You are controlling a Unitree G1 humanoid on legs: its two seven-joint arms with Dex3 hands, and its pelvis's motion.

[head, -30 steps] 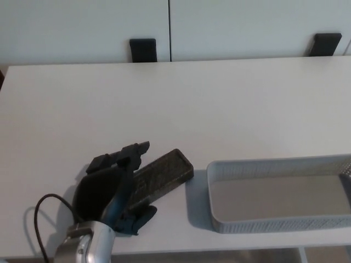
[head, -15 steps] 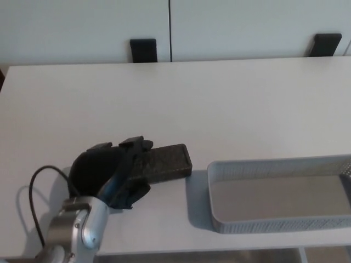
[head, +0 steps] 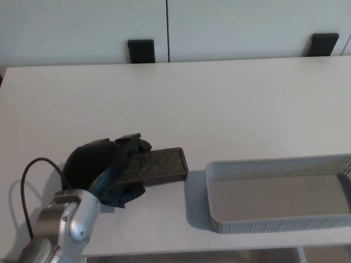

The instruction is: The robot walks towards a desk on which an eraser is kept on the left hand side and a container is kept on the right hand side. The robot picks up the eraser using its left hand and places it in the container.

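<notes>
A dark rectangular eraser (head: 159,165) is at the front left of the white desk (head: 208,104), its right end pointing at the container. My left hand (head: 101,167) is shut on the eraser's left end, fingers over its top and thumb below it. Whether the eraser touches the desk I cannot tell. The container (head: 277,193), a shallow grey mesh tray with nothing in it, sits at the front right, a small gap from the eraser's right end. My right hand does not show.
White cabinet doors (head: 164,27) stand behind the desk, with two black blocks (head: 141,51) at its far edge. A black cable (head: 30,181) loops beside my left wrist. The desk's front edge runs just below the tray.
My left hand has closed around the eraser and drawn left and slightly up the picture. The eraser has turned from a diagonal to nearly level, pointing at the tray.
</notes>
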